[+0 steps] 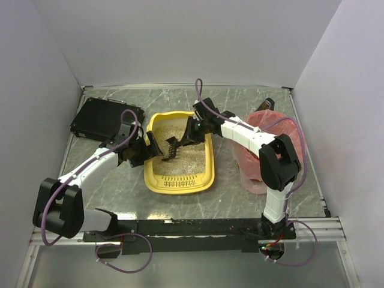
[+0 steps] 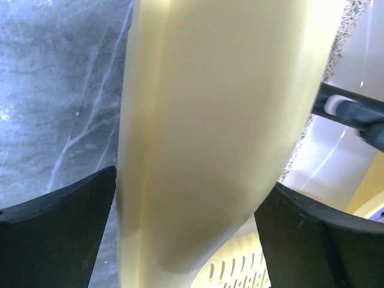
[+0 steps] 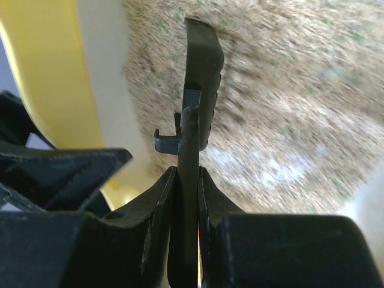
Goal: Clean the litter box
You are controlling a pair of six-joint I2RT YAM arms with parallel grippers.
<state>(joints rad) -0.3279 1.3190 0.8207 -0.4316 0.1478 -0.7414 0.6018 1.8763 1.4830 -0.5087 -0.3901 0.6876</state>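
The yellow litter box [image 1: 180,185] sits mid-table with its slotted rim at the near end and beige litter [image 1: 187,157] inside. My left gripper [image 1: 147,146] is open around the box's left wall; in the left wrist view the wall [image 2: 204,108] fills the gap between my left gripper [image 2: 189,180] fingers [image 2: 66,234]. My right gripper [image 1: 191,133] is shut on the handle of a black slotted scoop [image 1: 172,148], which hangs over the litter. In the right wrist view my right gripper [image 3: 187,174] clamps the scoop [image 3: 203,78] edge-on above the litter [image 3: 288,96].
A pink-red bag-lined round bin [image 1: 282,129] stands right of the litter box, behind my right arm. A flat black rectangular box [image 1: 102,119] lies at the back left. White walls enclose the marbled table [image 1: 120,186] on three sides.
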